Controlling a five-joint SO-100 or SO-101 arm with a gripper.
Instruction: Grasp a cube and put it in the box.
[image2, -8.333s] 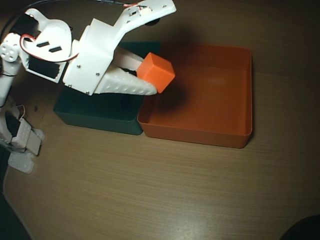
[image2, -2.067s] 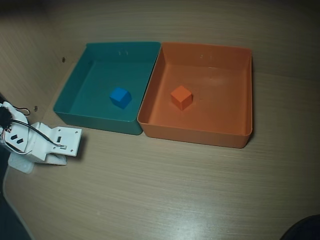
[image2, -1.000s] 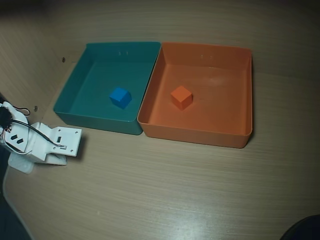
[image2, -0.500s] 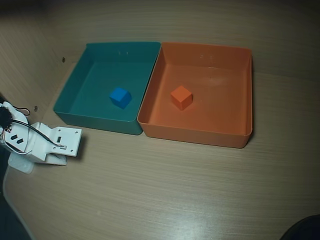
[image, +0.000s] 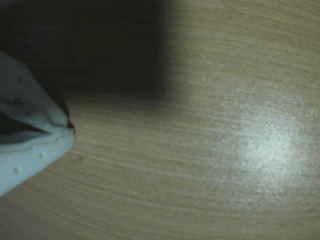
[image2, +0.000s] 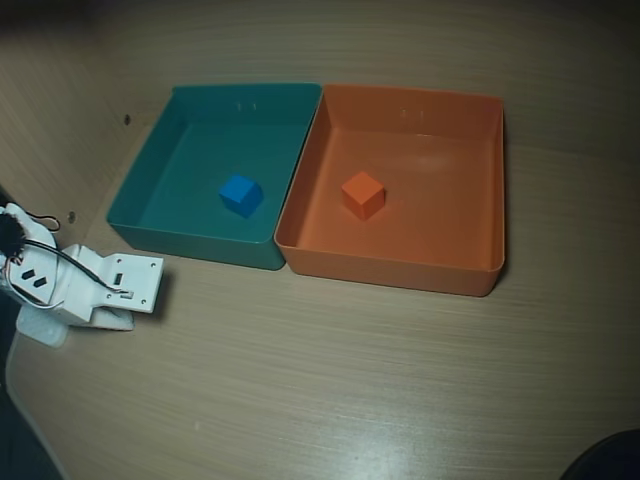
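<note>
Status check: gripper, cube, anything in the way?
Gripper shut, empty, over bare table. Orange cube resting inside orange tray. Nothing in the way.

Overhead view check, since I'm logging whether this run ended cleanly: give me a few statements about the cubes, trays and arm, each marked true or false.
1. The orange cube lies inside the orange tray. True.
2. The blue cube sits on the bare table. False: it lies in the teal tray.
3. The two trays stand side by side, walls touching. True.
4. The gripper is shut on the orange cube. False: in the wrist view its fingertips meet over bare table, holding nothing.
5. The arm reaches over the orange tray. False: it rests at the left edge, outside both trays.
</note>
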